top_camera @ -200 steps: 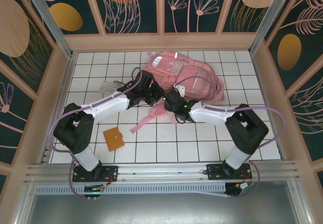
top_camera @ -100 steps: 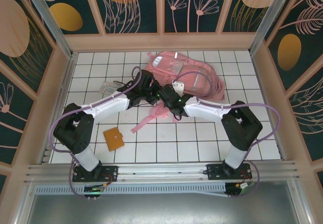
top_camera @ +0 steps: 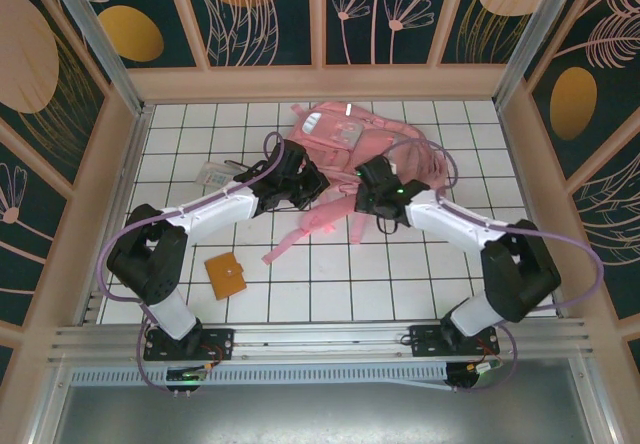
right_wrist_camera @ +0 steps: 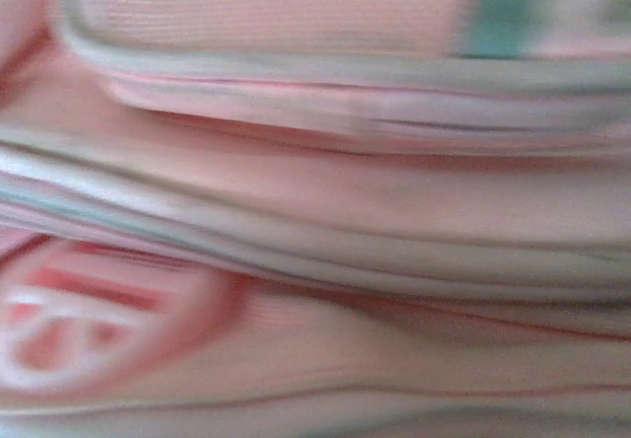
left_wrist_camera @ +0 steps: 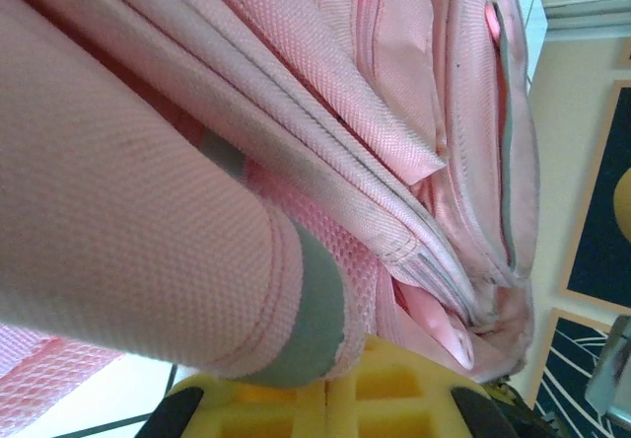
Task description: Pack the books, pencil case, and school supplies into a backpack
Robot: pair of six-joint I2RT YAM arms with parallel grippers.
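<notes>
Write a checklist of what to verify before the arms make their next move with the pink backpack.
1. Grip of the left gripper on the backpack: ok, shut on its fabric.
2. Grip of the right gripper: shut against the backpack; whether it holds fabric, cannot tell, as its view is blurred.
3. Opening of the backpack: cannot tell.
4. Packing of the orange notebook: not ok, it lies on the table.
5. Packing of the clear pencil case: not ok, it lies left of the backpack.

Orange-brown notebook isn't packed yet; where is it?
Top view: the orange-brown notebook lies on the white tiled table, left side, between the left arm and a pink backpack strap.
</notes>
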